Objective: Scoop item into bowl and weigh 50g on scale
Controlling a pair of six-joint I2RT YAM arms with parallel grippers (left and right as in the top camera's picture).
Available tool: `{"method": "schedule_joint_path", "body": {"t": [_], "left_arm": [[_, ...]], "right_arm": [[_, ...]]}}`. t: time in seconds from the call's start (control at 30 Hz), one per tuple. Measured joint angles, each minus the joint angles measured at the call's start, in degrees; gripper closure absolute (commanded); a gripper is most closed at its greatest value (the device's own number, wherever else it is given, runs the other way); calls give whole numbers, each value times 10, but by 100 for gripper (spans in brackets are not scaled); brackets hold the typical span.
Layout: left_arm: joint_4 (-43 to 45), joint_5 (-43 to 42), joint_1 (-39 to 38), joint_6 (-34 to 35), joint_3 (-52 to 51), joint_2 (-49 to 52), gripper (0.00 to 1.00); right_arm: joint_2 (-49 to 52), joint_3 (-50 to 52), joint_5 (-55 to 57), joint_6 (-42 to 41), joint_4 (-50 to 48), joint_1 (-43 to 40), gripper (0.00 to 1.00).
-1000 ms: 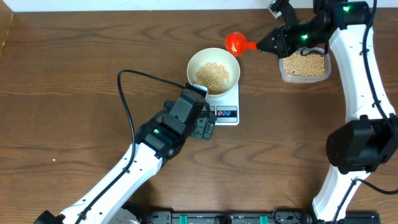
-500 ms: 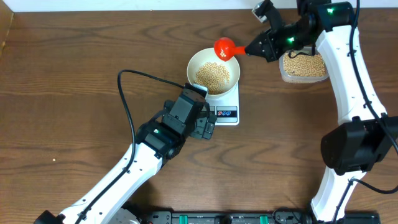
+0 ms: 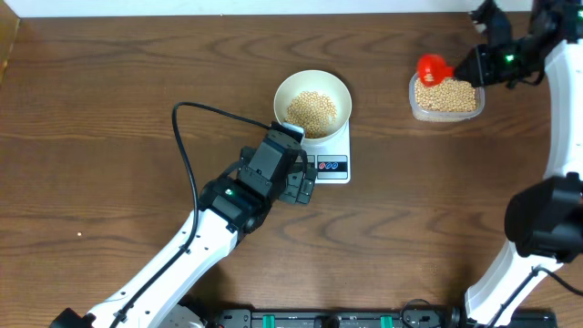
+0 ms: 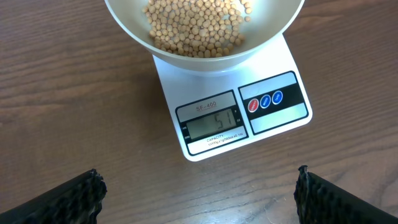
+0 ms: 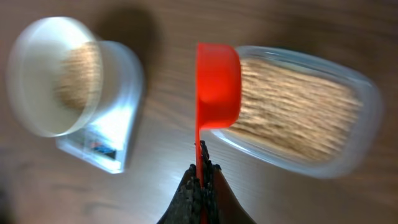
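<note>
The white bowl (image 3: 312, 102) holds tan-yellow beans (image 3: 311, 108) and stands on the white scale (image 3: 332, 161). In the left wrist view the bowl (image 4: 205, 46) sits above the scale (image 4: 230, 118), whose display reads 51. My left gripper (image 4: 199, 193) is open and empty, just in front of the scale. My right gripper (image 3: 475, 66) is shut on the handle of a red scoop (image 3: 434, 66), held over the left end of the clear tub (image 3: 445, 96) of beans. The right wrist view is blurred and shows the scoop (image 5: 216, 81) beside the tub (image 5: 292, 112).
A black cable (image 3: 182, 146) loops over the table left of the scale. The left arm (image 3: 228, 205) lies across the front middle. The clear tub stands at the back right, near the right arm.
My right gripper has carried the red scoop from over the bowl's back rim to the right, to above the clear tub. The left arm has not moved.
</note>
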State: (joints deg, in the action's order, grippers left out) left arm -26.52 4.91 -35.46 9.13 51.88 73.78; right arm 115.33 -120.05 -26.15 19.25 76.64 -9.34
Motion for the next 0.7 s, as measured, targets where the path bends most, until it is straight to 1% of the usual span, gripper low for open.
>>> {"method": "schedule_joint_path", "body": {"t": [0.17, 0.4, 0.47, 0.53, 0.7], "left_arm": [[0, 0, 0, 0, 0, 0, 1], [0, 0, 0, 0, 0, 0, 1], [0, 0, 0, 0, 0, 0, 1], [0, 0, 0, 0, 0, 0, 1], [0, 0, 0, 0, 0, 0, 1]], "right_arm": [[-35, 0, 127, -27, -8, 16, 98], [-32, -2, 359, -51, -5, 119, 99], [-31, -2, 409, -54, -5, 146, 99], [-31, -2, 440, -54, -5, 157, 99], [-31, -2, 471, -56, -17, 153, 99]]}}
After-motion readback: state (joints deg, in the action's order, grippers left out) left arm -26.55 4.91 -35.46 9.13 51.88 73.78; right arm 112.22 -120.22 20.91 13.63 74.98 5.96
